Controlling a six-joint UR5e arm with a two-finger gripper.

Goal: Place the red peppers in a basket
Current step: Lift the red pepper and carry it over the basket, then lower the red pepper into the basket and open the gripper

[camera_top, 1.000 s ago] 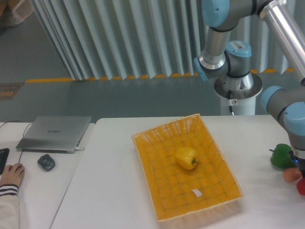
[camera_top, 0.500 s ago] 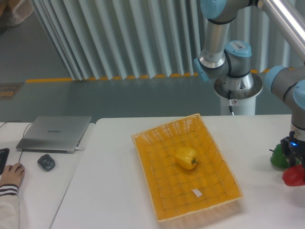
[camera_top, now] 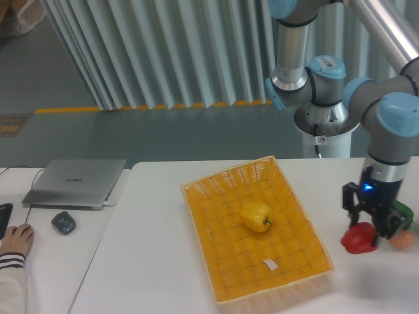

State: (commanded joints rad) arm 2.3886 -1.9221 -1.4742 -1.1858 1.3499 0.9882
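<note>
Red pepper in gripper

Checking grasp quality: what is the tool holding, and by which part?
The tool holds the red pepper, gripped around its upper part; the exact contact is hidden.

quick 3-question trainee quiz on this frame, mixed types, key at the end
1. True or false: the red pepper already lies inside the basket.
2. What lies in the basket?
A. yellow pepper
B. green pepper
C. nothing
3. Fill in: the gripper holds the red pepper to the ____ of the basket, as the camera sees it.

Key: 1 false; 2 A; 3 right
</note>
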